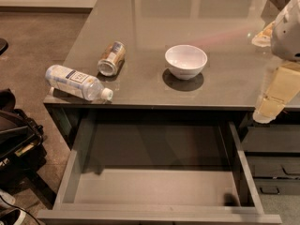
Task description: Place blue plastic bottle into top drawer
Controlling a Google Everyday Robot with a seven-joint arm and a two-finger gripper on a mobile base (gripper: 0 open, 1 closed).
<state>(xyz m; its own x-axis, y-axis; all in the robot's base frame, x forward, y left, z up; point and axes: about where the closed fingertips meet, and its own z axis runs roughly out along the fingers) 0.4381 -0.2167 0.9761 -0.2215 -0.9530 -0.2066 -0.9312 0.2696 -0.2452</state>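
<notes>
The wide, glossy grey counter (pixel 225 41) fills the upper part of the view, its smooth top mirroring the lights. Below its front edge the wide, shallow grey top drawer (pixel 70 172) stands pulled out, with a flat matte bottom and thin straight side walls. To its right sit narrower dark stacked drawers (pixel 272 165) with handles.

At the right edge, the robot's pale cream, blocky gripper (pixel 269 104) hangs over the counter's front right edge, well apart from the other things. It is open.

The clear, bluish-tinted blue plastic bottle (pixel 77 82) lies on its side at the counter's front left corner, its white cap pointing right, near the front edge and above the drawer's left side. Its white label carries a dark-blue patch; the writing is too small to read.

A round white bowl (pixel 185 61), smooth and upright, stands near the counter's middle. A gold-brown metal can (pixel 111 58) lies on its side just behind the bottle, silver end towards the camera, print unreadable.
</notes>
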